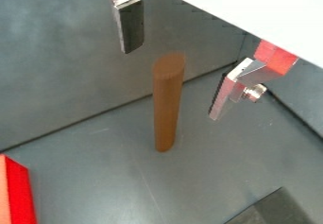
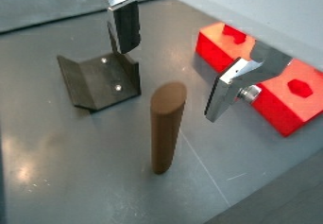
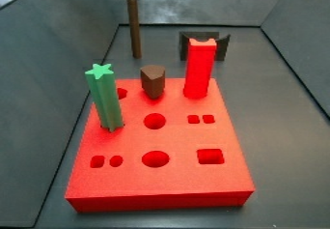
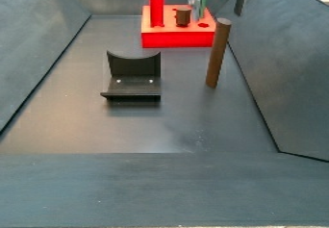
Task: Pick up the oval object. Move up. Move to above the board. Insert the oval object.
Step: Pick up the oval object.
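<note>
- Oval object [image 2: 167,129] standing upright on the floor, untouched.
- Claw [image 2: 177,62] hovering above it, fingers wide apart.
- Board [image 3: 157,146] sitting apart.

Illumination even and diffuse from overhead across all views, with soft glare on the grey floor [image 4: 167,116] and on the board [image 3: 161,165] top (shadows faint, short), while the gripper [image 2: 177,53] fingers appear sharp in both wrist views.
</note>
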Robot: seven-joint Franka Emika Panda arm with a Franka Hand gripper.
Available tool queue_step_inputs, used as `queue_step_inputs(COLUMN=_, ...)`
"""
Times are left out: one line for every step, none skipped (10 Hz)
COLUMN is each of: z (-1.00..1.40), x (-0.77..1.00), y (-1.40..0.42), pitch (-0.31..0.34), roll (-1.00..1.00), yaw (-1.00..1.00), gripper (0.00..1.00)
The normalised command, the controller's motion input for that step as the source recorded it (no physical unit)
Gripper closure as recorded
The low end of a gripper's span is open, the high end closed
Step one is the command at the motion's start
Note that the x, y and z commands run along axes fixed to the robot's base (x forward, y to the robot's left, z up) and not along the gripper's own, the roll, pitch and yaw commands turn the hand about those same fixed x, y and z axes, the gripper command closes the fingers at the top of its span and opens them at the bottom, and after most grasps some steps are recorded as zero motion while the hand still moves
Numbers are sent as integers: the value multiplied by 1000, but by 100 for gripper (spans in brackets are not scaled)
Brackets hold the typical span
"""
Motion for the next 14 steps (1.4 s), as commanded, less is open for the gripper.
queue_step_inputs(z=-611, x=29, y=63, pitch=0, roll=89, yaw=-94, gripper=0)
queue_step_inputs(z=-620, x=0, y=111, pitch=0, roll=71, yaw=-80, gripper=0)
queue_step_inputs(z=-351, x=-71, y=94, pitch=10, roll=139, yaw=0, gripper=0)
queue_step_inputs(z=-86, x=0, y=3, pitch=84, roll=210, yaw=0, gripper=0)
queue_step_inputs(z=-40, x=0, y=0, pitch=43, roll=141, yaw=0, gripper=0)
queue_step_inputs(z=-71, x=-140, y=200, pitch=0, roll=83, yaw=-31, gripper=0)
queue_step_inputs(z=-3, x=-123, y=134, pitch=0, roll=0, yaw=0, gripper=0)
queue_step_inputs(z=0, x=-40, y=0, pitch=-60, roll=0, yaw=0, gripper=0)
queue_step_inputs(z=0, x=0, y=0, pitch=0, roll=0, yaw=0, gripper=0)
queue_step_inputs(z=0, x=0, y=0, pitch=0, roll=0, yaw=0, gripper=100)
queue_step_inputs(z=0, x=0, y=0, pitch=0, roll=0, yaw=0, gripper=100)
queue_step_inputs(z=0, x=0, y=0, pitch=0, roll=0, yaw=0, gripper=100)
queue_step_inputs(z=0, x=0, y=0, pitch=0, roll=0, yaw=0, gripper=100)
queue_step_inputs(z=0, x=0, y=0, pitch=0, roll=0, yaw=0, gripper=100)
